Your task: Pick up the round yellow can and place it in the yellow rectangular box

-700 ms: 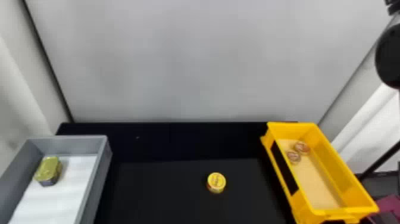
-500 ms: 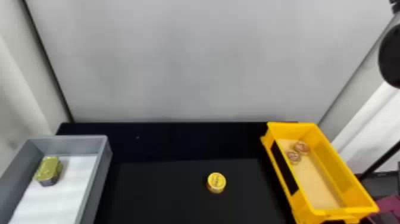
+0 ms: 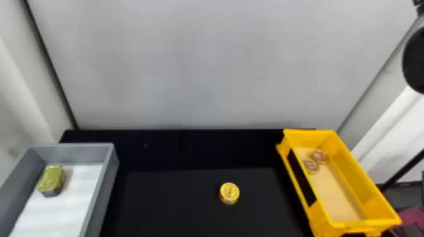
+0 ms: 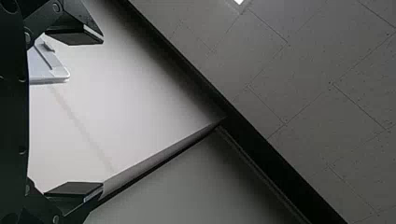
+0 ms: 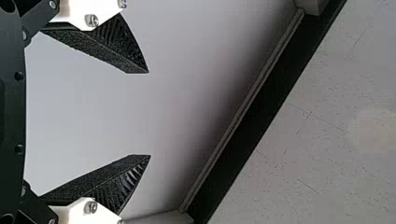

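The round yellow can (image 3: pixel 229 193) stands upright on the black table, right of centre in the head view. To its right is the yellow rectangular box (image 3: pixel 369 192), with two small round cans (image 3: pixel 319 155) lying inside near its far end. In the left wrist view my left gripper (image 4: pixel 102 113) is open, its fingers wide apart with nothing between them. My right gripper (image 5: pixel 149 114) is likewise open and holds nothing in the right wrist view; pale wall is behind both.
A grey bin (image 3: pixel 108 176) with a white liner stands at the table's left, a gold-topped tin (image 3: pixel 52 180) inside it. A pale wall (image 3: pixel 202 63) rises behind the black table (image 3: pixel 176 201). A dark rounded object (image 3: pixel 415 60) hangs at the right edge.
The dark rounded object at the head view's right edge has shifted very slightly to the right. The can and both containers have stayed put.
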